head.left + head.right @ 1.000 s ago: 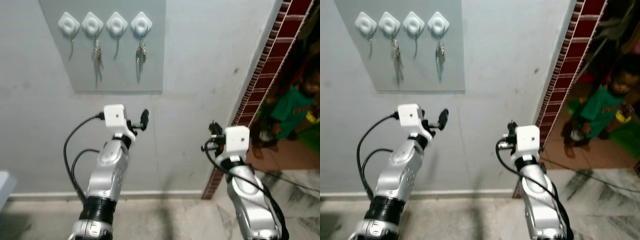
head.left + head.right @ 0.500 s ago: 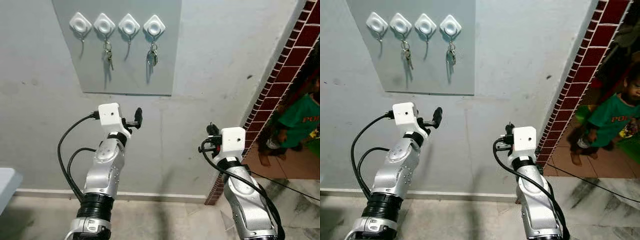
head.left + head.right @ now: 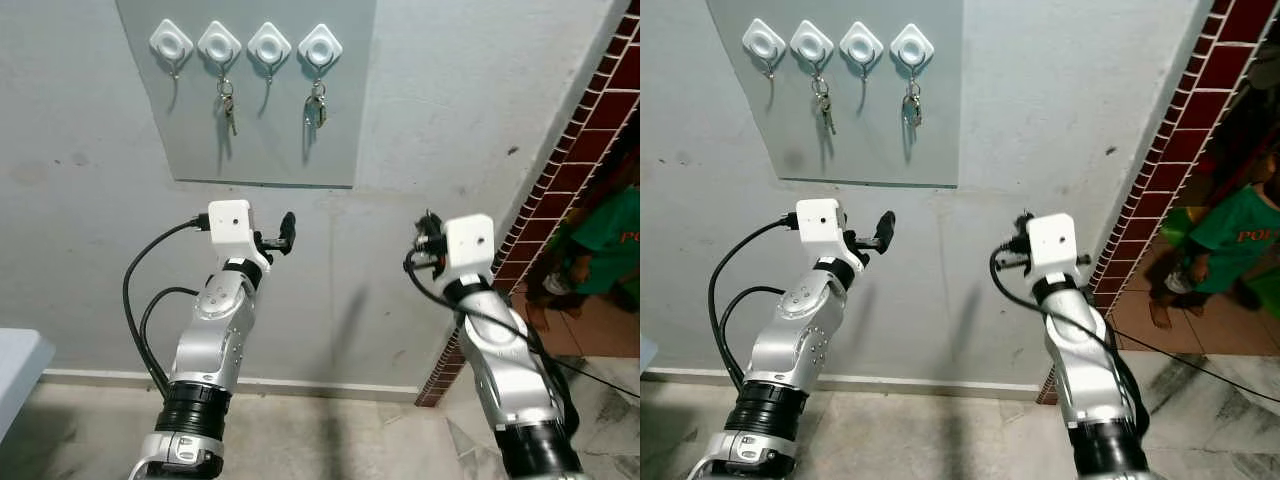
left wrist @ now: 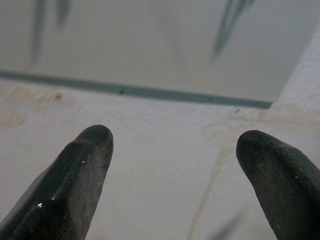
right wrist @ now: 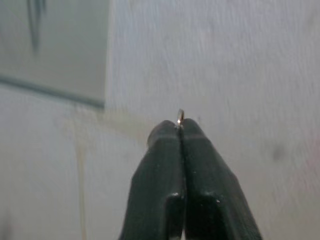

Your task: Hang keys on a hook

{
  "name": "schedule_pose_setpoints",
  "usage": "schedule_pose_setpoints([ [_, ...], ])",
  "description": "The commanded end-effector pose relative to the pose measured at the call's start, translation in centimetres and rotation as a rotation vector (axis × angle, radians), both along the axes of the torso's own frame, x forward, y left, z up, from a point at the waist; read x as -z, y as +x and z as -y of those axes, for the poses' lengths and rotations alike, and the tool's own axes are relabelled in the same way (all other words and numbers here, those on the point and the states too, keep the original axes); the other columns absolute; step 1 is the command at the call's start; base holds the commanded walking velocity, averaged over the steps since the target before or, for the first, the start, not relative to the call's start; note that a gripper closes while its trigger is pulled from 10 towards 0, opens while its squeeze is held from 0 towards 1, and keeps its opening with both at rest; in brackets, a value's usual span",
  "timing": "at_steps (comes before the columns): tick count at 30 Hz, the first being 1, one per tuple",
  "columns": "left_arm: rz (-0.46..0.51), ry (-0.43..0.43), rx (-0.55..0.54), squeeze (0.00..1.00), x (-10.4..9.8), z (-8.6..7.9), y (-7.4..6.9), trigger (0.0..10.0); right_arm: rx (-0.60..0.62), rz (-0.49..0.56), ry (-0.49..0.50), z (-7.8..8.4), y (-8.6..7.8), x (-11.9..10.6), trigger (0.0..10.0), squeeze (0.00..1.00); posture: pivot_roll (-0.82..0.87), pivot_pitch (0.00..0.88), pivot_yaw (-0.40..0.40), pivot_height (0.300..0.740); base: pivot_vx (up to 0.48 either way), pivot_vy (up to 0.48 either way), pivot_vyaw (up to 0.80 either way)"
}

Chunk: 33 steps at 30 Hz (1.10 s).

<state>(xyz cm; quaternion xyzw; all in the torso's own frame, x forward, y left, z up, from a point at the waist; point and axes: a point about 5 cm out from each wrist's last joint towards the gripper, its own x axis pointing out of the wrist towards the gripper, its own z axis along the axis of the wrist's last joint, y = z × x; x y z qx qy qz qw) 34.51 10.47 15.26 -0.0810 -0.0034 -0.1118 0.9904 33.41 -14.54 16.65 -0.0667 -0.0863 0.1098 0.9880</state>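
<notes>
Spread wide at the left gripper [image 4: 175, 145], with nothing between the two black fingers [image 4: 80, 170]. Just bare plaster ahead of those tips, and the lower edge of the grey panel [image 3: 280, 150] a little above them.

Pinched fully shut at the right gripper [image 5: 179, 131], on a thin metal ring [image 5: 180, 116] poking out just past the fingertips. Cannot tell from that sliver what hangs from it. Plain wall straight ahead of these tips, with the panel's lower corner up and off to their left.

Well above both pairs of fingers, on the panel, a row of four white hooks:
- first hook [image 3: 171, 42], the leftmost, bare.
- second hook [image 3: 219, 42], with a bunch of keys [image 3: 228, 105] hanging from it.
- third hook [image 3: 268, 44], bare, above and just left of the left gripper's tips.
- fourth hook [image 3: 320, 44], with another key bunch [image 3: 316, 108] hanging from it, up between the two grippers.

Off to the right of the right gripper's fingers, a red brick edge [image 3: 570, 150] to the wall, and beyond it a person in green [image 3: 600, 240].
</notes>
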Motion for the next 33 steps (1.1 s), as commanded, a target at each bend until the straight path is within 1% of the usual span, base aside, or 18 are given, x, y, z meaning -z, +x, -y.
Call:
schedule_pose_setpoints([
  [1, 0.047, 0.026, 0.028, 0.0, -1.4, 0.2, 0.3, 10.0, -0.031, 0.029, 0.022, 0.0, 0.5, -0.8, 10.0, 0.0, -0.1, 0.043, 0.037, 0.732, 0.0, 0.0, 0.0],
  [2, 0.055, 0.027, 0.039, 0.0, -1.7, 0.2, 0.4, 10.0, -0.069, 0.04, 0.04, -0.3, 0.9, -1.4, 10.0, 0.0, -0.1, 0.043, 0.037, 0.732, 0.0, 0.0, 0.0],
  [5, 0.068, 0.034, 0.045, 0.0, -2.1, 0.1, 0.4, 10.0, -0.12, 0.062, 0.061, -1.1, 1.4, -2.3, 10.0, 0.0, -0.1, 0.043, 0.039, 0.732, 0.0, 0.0, 0.0],
  [6, 0.068, 0.034, 0.045, 0.0, -2.1, 0.1, 0.4, 10.0, -0.12, 0.062, 0.061, -1.1, 1.4, -2.3, 10.0, 0.0, -0.1, 0.043, 0.039, 0.732, 0.0, 0.0, 0.0],
  [8, 0.084, 0.024, 0.058, 0.0, -2.5, 0.2, 0.2, 10.0, -0.18, 0.088, 0.082, -2.2, 1.9, -3.2, 10.0, 0.0, -0.09, 0.042, 0.037, 0.732, 0.0, 0.0, 0.0],
  [11, 0.081, 0.017, 0.056, 0.0, -2.4, 0.1, 0.1, 10.0, -0.208, 0.103, 0.092, -2.7, 1.9, -3.5, 10.0, 0.0, -0.09, 0.044, 0.033, 0.732, 0.0, 0.0, 0.0],
  [13, 0.073, 0.014, 0.051, 0.0, -2.2, 0.1, 0.1, 10.0, -0.199, 0.104, 0.093, -2.7, 1.9, -3.5, 10.0, 0.0, -0.09, 0.045, 0.032, 0.732, 0.0, 0.0, 0.0],
  [15, 0.054, 0.012, 0.041, 0.0, -1.7, -0.2, 0.0, 10.0, -0.12, 0.096, 0.11, -1.8, 1.9, -2.7, 10.0, 0.0, -0.09, 0.044, 0.029, 0.732, 0.0, 0.0, 0.0],
  [17, 0.04, 0.007, 0.028, 0.0, -1.6, -0.5, 0.0, 10.0, -0.052, 0.071, 0.149, -1.0, 1.5, -1.8, 10.0, 0.0, -0.09, 0.056, 0.029, 0.732, 0.0, 0.0, 0.0],
  [18, 0.038, 0.005, 0.026, 0.0, -1.5, -0.5, 0.0, 10.0, -0.04, 0.067, 0.153, -0.9, 1.4, -1.5, 10.0, 0.0, -0.09, 0.056, 0.029, 0.732, 0.0, 0.0, 0.0],
  [21, 0.027, 0.0, 0.016, 0.0, -1.3, -0.8, 0.0, 10.0, -0.022, 0.057, 0.16, -0.6, 0.8, -1.0, 10.0, 0.0, -0.09, 0.059, 0.03, 0.732, 0.0, 0.0, 0.0],
  [22, 0.018, -0.002, 0.014, 0.0, -1.1, -0.8, 0.0, 10.0, -0.017, 0.049, 0.165, -0.6, 0.3, -0.5, 10.0, 0.0, -0.09, 0.061, 0.032, 0.732, 0.0, 0.0, 0.0],
  [26, 0.003, -0.004, 0.016, 0.0, -0.8, -0.8, -0.1, 10.0, 0.005, 0.036, 0.186, -0.4, -0.5, 0.1, 10.0, 0.0, -0.09, 0.057, 0.033, 0.732, 0.0, 0.0, 0.0],
  [33, -0.011, -0.004, 0.023, 0.0, -0.5, -0.6, -0.1, 10.0, 0.01, 0.015, 0.206, -0.7, -1.9, 0.9, 10.0, 0.0, -0.1, 0.051, 0.035, 0.732, 0.0, 0.0, 0.0],
])
